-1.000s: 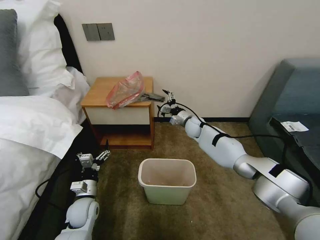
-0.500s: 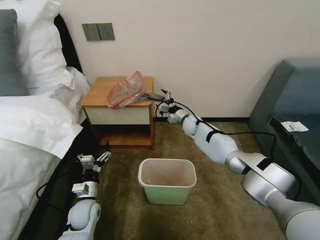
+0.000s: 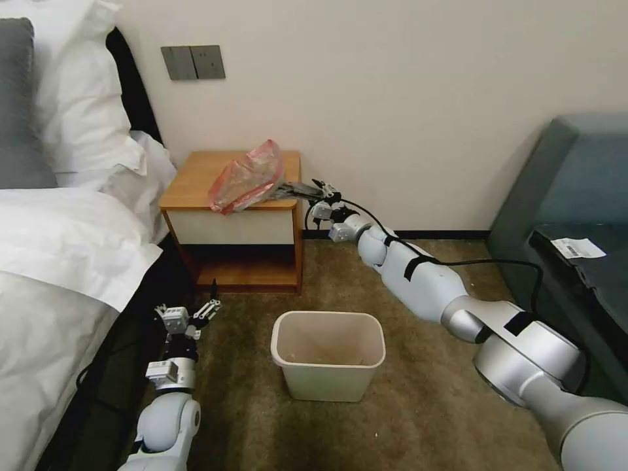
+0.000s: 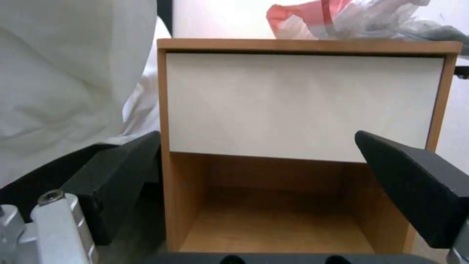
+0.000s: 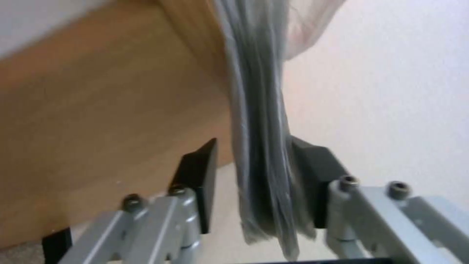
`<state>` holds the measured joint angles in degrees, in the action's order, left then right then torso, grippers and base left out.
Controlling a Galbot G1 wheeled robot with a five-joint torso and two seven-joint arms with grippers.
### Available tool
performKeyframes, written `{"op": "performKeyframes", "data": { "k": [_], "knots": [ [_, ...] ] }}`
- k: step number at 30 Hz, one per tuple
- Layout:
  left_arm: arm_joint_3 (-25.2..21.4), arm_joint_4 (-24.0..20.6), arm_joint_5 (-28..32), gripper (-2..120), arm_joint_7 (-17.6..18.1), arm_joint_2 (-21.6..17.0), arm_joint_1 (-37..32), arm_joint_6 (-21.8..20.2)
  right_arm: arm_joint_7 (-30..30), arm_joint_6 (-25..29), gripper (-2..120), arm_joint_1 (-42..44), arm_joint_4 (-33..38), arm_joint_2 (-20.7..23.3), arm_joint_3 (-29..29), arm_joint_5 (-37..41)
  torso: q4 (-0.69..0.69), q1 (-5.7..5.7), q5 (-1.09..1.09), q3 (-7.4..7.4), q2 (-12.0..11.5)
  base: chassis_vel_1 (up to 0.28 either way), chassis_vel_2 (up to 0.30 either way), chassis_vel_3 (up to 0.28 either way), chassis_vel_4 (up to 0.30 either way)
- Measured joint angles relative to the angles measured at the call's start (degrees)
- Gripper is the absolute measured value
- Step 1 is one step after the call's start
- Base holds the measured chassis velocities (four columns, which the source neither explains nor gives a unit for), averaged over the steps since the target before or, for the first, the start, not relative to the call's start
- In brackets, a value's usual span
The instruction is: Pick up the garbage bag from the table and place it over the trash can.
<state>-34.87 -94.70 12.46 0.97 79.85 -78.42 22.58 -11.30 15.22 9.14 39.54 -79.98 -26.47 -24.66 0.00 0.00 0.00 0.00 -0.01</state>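
Moved in since a second ago, the right gripper (image 5: 254, 183) is set part-open around the thin, crinkly translucent garbage bag's (image 3: 247, 176) limp grey tail, not yet clamped; light, slippery film is judged best pinched there. The left gripper (image 3: 190, 314) hangs wide open, empty.

- The garbage bag (image 3: 246, 175): thin crinkly plastic, translucent grey with a red band, faintly glossy; its gathered tail (image 5: 261, 146) hangs in smooth folds
- The tabletop (image 3: 196, 178): orange-brown wood, smooth and matt; drawer front (image 4: 303, 106) a flat white matt panel
- The trash can (image 3: 327, 356): pale cream plastic, smooth
- Right gripper (image 5: 256, 183): matt black fingers (image 5: 198, 179) on dull silver metal links with bolts
- Left gripper (image 4: 263, 190): matt black fingers (image 4: 415, 183)
- Floor (image 3: 425, 405): rough olive-brown carpet
- Bed (image 3: 59, 275): white cloth
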Motion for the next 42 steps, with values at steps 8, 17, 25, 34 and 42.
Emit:
{"op": "performKeyframes", "data": {
  "k": [8, 17, 25, 34, 42],
  "knots": [
    [0.2, 0.2, -0.3, 99, 0.2, 0.2, 0.1, 0.0, -0.3, -0.4, 10, 0.3, 0.3, 0.0, -0.4, 0.3, 0.00, 0.00, 0.00, 0.00, 0.0, 0.000, 0.000, 0.000, 0.000],
    [0.5, 0.4, -0.7, 99, 0.3, 0.1, 0.0, 0.2, -0.5, -0.4, 0, 0.2, 0.1, 0.0, -0.1, 0.8, 0.00, 0.00, 0.00, 0.00, 0.0, 0.000, 0.000, 0.000, 0.000],
    [0.5, 0.6, -0.9, 99, 0.4, 0.1, 0.1, 0.2, -1.2, -1.5, 0, 1.2, 4.5, 2.0, 0.1, 2.1, 0.01, 0.00, 0.00, 0.00, 0.0, 0.000, 0.000, 0.000, 0.000],
    [-2.4, 0.7, -0.6, 99, 4.3, 0.5, 0.7, 0.2, -2.4, -3.7, 0, 9.0, 20.1, 8.2, 2.0, 3.5, 0.01, 0.00, -0.02, 0.00, 0.0, 0.000, 0.000, 0.000, 0.000],
    [-6.0, -5.9, 0.9, 99, 7.6, -0.8, 0.9, -4.8, -2.5, -4.2, 0, 22.0, 33.8, 13.1, 3.0, 1.2, -0.01, -0.01, 0.02, -0.01, 0.0, 0.000, 0.000, 0.000, 0.000]
  ]
}}
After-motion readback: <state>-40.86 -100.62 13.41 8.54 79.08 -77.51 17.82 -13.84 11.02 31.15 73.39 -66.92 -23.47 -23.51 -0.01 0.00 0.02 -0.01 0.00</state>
